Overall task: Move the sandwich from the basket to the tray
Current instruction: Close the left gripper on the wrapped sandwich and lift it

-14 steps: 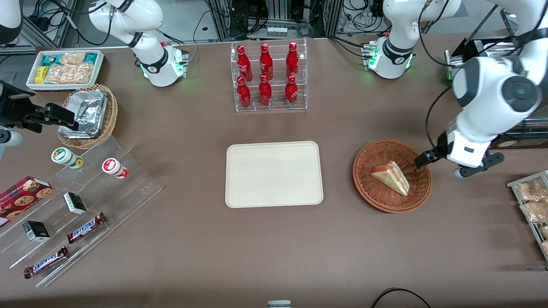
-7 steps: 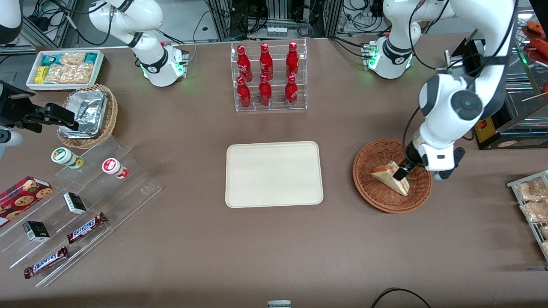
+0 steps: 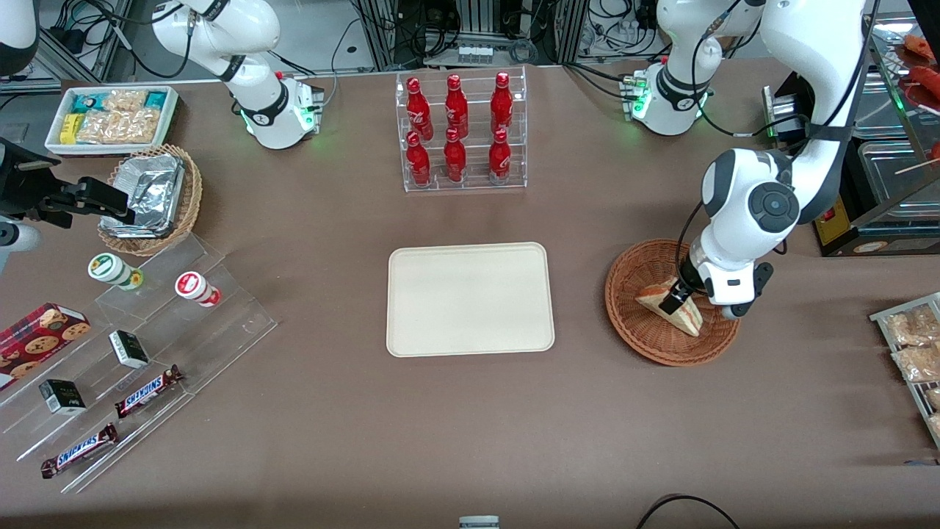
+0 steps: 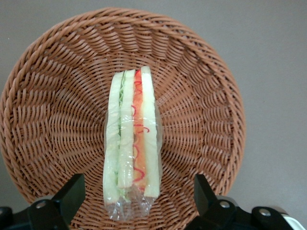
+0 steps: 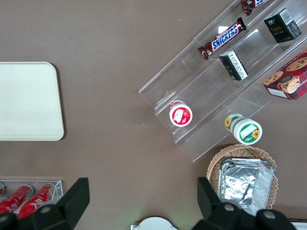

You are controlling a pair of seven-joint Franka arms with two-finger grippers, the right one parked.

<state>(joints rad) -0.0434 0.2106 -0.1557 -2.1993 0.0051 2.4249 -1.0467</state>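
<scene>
Approach step: claw point(image 4: 134, 201) hung released over the sandwich point(image 4: 132, 143), fingers straddling it where it lay on edge in the basket point(image 4: 201, 96); next move likely descend, clamp the bread faces, carry to tray point(image 3: 470, 299).

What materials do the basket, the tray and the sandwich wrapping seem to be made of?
The basket: woven wicker or rattan, reddish-brown, visible strands.
The tray: likely plastic, cream, smooth and matte.
The sandwich: seemingly thin clear film, crinkled at one end.
The end effector hangs open over the sandwich, above the basket.
</scene>
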